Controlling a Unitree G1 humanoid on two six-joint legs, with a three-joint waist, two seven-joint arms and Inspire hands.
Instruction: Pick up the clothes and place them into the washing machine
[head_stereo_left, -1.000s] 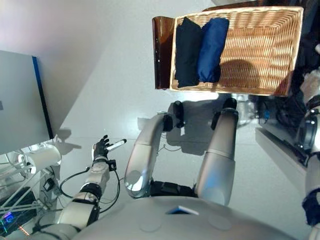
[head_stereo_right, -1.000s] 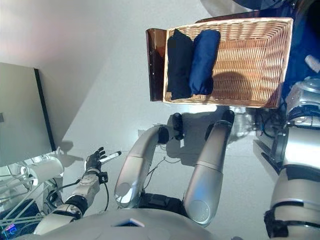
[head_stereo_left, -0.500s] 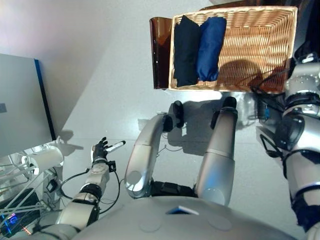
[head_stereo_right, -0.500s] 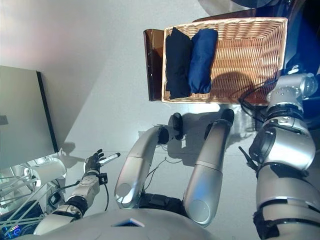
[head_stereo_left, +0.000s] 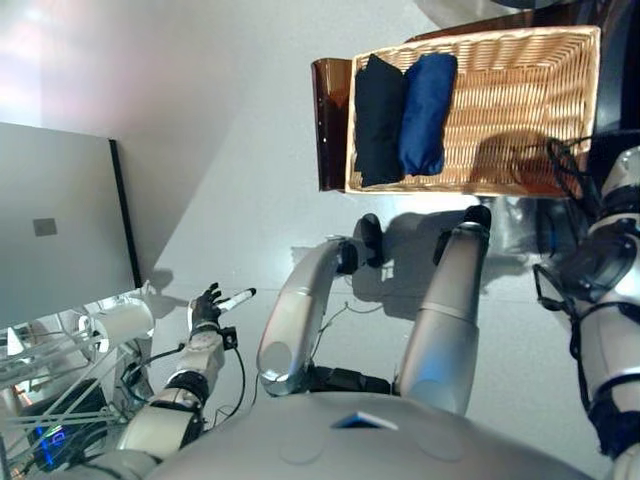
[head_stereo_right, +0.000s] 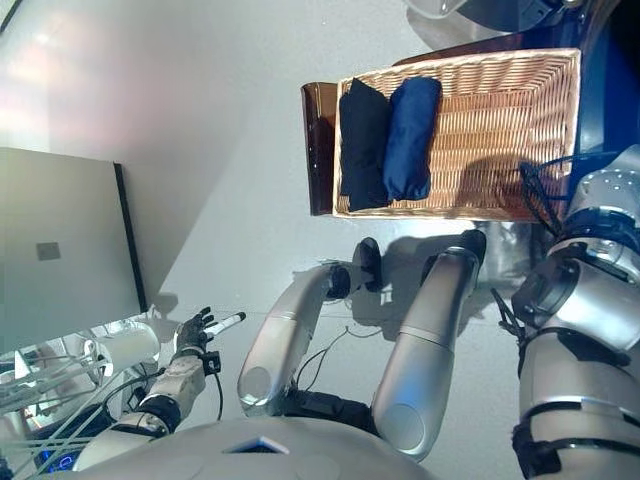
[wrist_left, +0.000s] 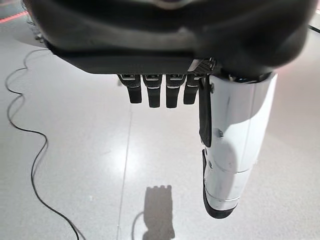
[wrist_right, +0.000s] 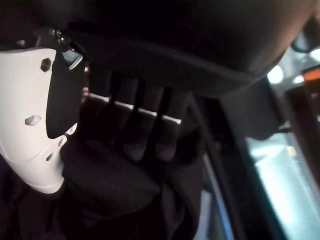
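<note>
The right hand (wrist_right: 125, 130) has its fingers curled round a dark garment (wrist_right: 115, 195), as the right wrist view shows; that hand does not appear in the head views, so you cannot tell how near it is to the washing machine. Two more rolled clothes, one black (head_stereo_left: 377, 120) and one blue (head_stereo_left: 427, 100), lie touching side by side at the left end of the wicker basket (head_stereo_left: 520, 110); the basket rests on a brown stand (head_stereo_left: 330, 125). The left hand (head_stereo_left: 208, 305) hangs relaxed and empty above the floor (head_stereo_left: 230, 200).

Risks, as judged from here: the dark garment may slip if the grasp holds only a fold; loose cloth may trail and snag; you cannot confirm the machine's opening, so a misplaced release is possible.

No brand, label or writing is legible.
</note>
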